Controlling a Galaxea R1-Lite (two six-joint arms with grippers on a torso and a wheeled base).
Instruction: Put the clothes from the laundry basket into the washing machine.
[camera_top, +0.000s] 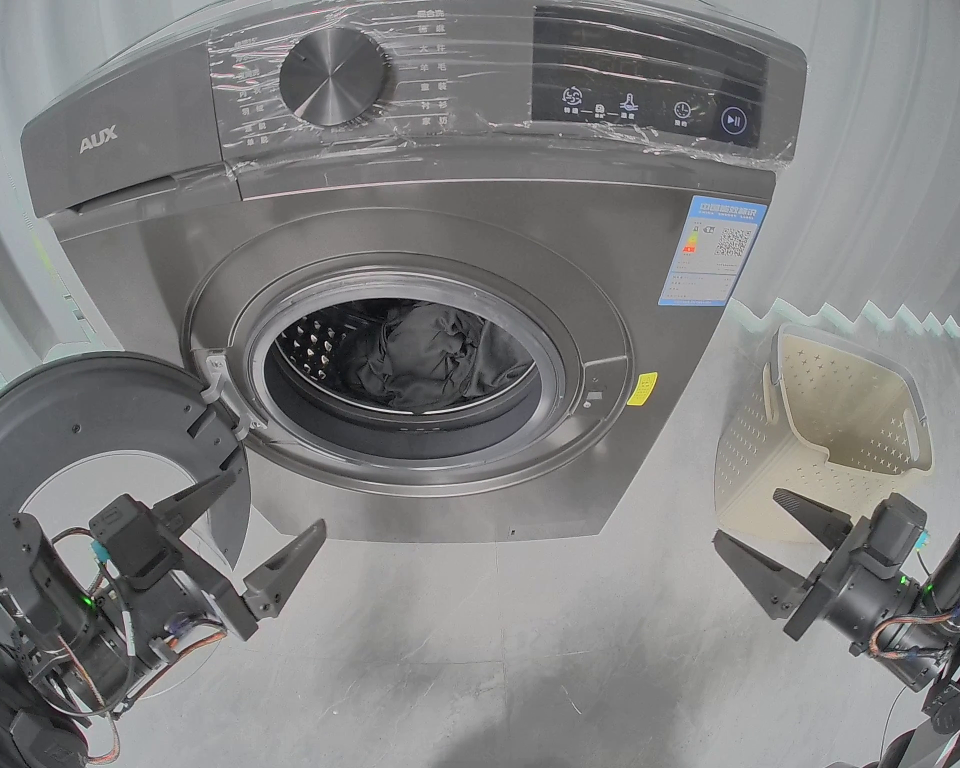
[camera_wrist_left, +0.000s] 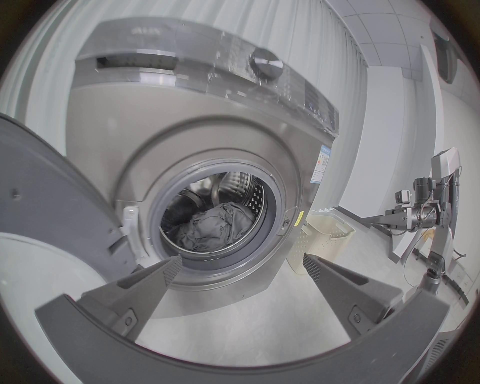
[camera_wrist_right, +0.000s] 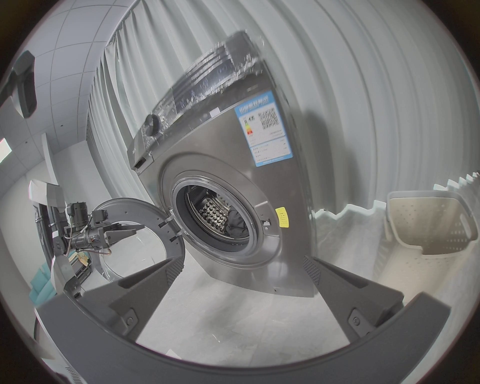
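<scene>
Left gripper (camera_top: 275, 500) and right gripper (camera_top: 747, 514) hang low before the washing machine (camera_top: 400, 215), jaws spread, holding nothing. Dark clothes (camera_top: 430, 355) lie bunched inside the drum (camera_top: 310, 345), likely soft and light, best pinched at a raised fold. Laundry basket (camera_top: 760, 460) appears empty.

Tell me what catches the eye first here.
The grey washing machine stands in the middle, door swung open leftward, dark clothes heaped in its drum. A cream laundry basket, seemingly empty, stands to its right. Left hand and right hand hang open in front.
</scene>
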